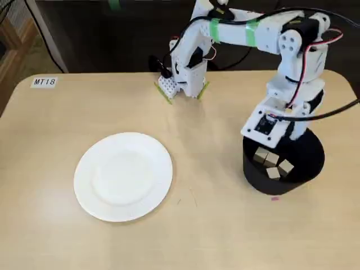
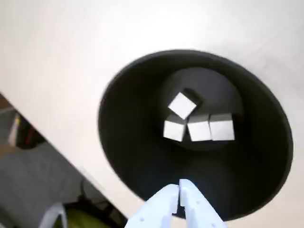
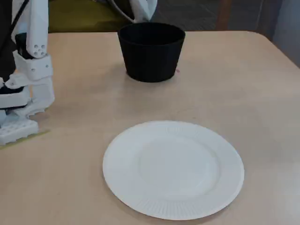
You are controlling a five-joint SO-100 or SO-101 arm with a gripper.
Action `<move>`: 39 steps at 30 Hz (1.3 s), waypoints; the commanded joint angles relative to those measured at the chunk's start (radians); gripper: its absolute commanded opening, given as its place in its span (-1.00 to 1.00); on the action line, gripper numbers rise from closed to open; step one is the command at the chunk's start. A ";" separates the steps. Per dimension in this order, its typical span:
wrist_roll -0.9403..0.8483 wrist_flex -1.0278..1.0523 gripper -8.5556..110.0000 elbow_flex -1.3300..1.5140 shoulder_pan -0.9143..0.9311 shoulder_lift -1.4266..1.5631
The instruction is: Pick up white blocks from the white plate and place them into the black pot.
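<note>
Four white blocks (image 2: 198, 124) are seen lying on the floor of the black pot (image 2: 128, 142), three in a row and one tilted just behind them. The white plate (image 1: 123, 176) is left bare on the worktop (image 1: 50, 135). The claw (image 2: 179, 187) is held above the pot's near rim, its tips pressed together with nothing between them. The transfer is judged complete; the arm should be lifted straight up, clear of the rim, so the pot is not nudged.
</note>
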 commanded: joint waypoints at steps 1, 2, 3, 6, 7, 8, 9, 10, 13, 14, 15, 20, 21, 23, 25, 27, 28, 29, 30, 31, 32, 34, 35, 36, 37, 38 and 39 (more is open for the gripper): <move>0.037 -0.063 -0.90 -0.044 0.087 0.247; 0.052 -0.078 -0.90 -0.043 0.117 0.307; 0.066 -0.089 -0.90 -0.040 0.149 0.364; 0.104 -0.087 -0.90 -0.021 0.264 0.517; 0.117 -0.094 -0.90 0.009 0.305 0.577; 0.123 -0.107 -0.90 0.055 0.348 0.643; 0.127 -0.141 -0.90 0.124 0.391 0.718; 0.132 -0.189 -0.90 0.212 0.428 0.805; 0.147 -0.411 -0.90 0.566 0.522 1.126; 0.170 -0.463 -0.90 0.673 0.555 1.226; 0.187 -0.495 -0.90 0.765 0.580 1.312; 0.199 -0.508 -0.90 1.098 0.572 1.565; 0.202 -0.529 -0.90 1.172 0.558 1.611; 0.204 -0.572 -0.90 1.313 0.538 1.692; 0.195 -0.591 -0.90 1.434 0.529 1.746; 0.186 -0.598 -0.90 1.548 0.528 1.793; 0.184 -0.598 -0.90 1.611 0.532 1.822; 0.184 -0.597 -0.90 1.671 0.541 1.848; 0.175 -0.586 -0.90 1.706 0.551 1.847; 0.160 -0.591 -0.90 1.746 0.558 1.848; 0.147 -0.595 -0.90 1.779 0.565 1.848; 0.143 -0.595 -0.90 1.855 0.584 1.848; 0.143 -0.594 -0.90 1.888 0.595 1.848; 0.130 -0.586 -0.90 1.916 0.603 1.848; 0.120 -0.583 -0.90 1.944 0.604 1.848; 0.115 -0.583 -0.90 1.968 0.604 1.848; 0.112 -0.580 -0.90 1.988 0.603 1.848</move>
